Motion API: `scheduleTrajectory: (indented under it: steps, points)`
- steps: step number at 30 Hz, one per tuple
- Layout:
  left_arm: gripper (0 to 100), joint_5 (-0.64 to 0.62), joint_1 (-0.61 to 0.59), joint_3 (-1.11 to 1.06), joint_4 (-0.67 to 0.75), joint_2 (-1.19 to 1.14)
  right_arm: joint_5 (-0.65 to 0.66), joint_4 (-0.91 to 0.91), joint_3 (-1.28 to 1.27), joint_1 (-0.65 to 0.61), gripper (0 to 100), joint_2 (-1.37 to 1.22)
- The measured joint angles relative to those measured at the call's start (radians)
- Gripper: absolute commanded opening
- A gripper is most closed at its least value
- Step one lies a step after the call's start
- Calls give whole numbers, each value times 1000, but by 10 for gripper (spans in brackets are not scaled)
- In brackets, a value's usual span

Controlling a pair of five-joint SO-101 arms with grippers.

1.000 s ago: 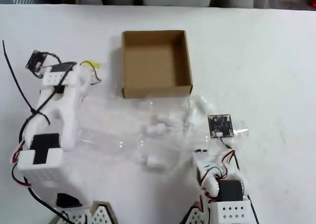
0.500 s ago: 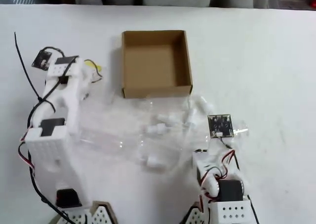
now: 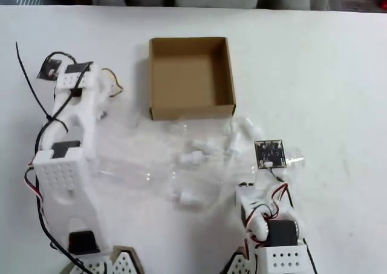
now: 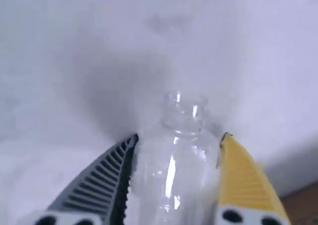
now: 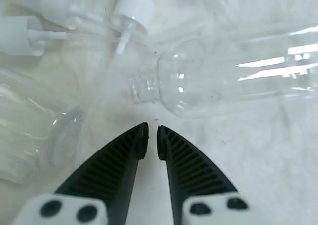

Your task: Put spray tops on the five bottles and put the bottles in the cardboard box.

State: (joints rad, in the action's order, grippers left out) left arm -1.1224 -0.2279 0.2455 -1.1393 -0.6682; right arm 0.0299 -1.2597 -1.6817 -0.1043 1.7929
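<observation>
High view: the white tabletop [image 3: 326,74] carries an open cardboard box [image 3: 192,111] near its middle, nothing visible inside. The left arm [image 3: 66,147] stretches up the table's left side, left of the box; the right arm [image 3: 269,225] sits folded at the near edge. Clear bottles [image 3: 139,165] lie in a loose heap in front of the box, white spray tops [image 3: 196,158] among them.

In the left wrist view, the left gripper [image 4: 179,137] clamps an uncapped bottle [image 4: 174,175] between grey and yellow fingers. In the right wrist view, the right gripper [image 5: 151,135] is nearly closed and empty, just beside the open neck of a lying bottle [image 5: 223,76], with loose spray tops [image 5: 134,9] beyond.
</observation>
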Motion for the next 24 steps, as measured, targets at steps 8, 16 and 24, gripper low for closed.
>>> scheduleTrajectory:
  steps: [8,16,24]
  points:
    - [23,66,2,9,2,-2,2,0,0,25,18,0]
    - [23,394,32,18,2,-2,104,2,21,215,18,17]
    - [23,729,38,18,-3,-2,532,172,21,305,18,17]
